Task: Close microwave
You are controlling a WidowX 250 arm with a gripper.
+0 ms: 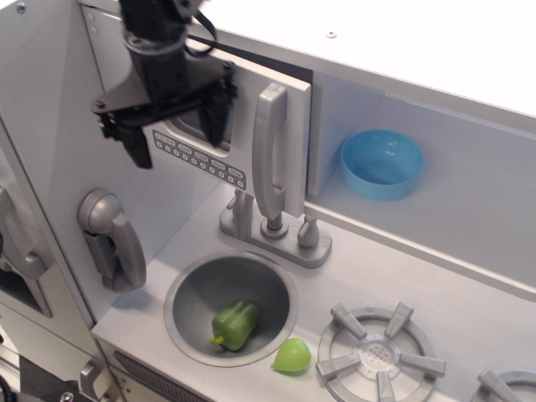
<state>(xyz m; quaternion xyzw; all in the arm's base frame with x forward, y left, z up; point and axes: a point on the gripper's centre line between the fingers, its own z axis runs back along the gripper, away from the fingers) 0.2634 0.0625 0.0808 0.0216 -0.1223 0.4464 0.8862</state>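
We find the scene brightly and evenly lit, with soft diffuse light that appears to come from above. The white top panel (435, 42) at 1 o'clock is close to washed out, though its edge and screw head remain legible. Shadows are soft: a grey gradient fills the sink (231, 306) at 6 o'clock, and the shelf nook (469, 193) at 3 o'clock darkens gently toward its back wall. The silver handle (270, 151) shows mild sheen, no hard glare. Focus is sharp on the still scene; we note motion blur on the arm and gripper, and no visible edge distortion.
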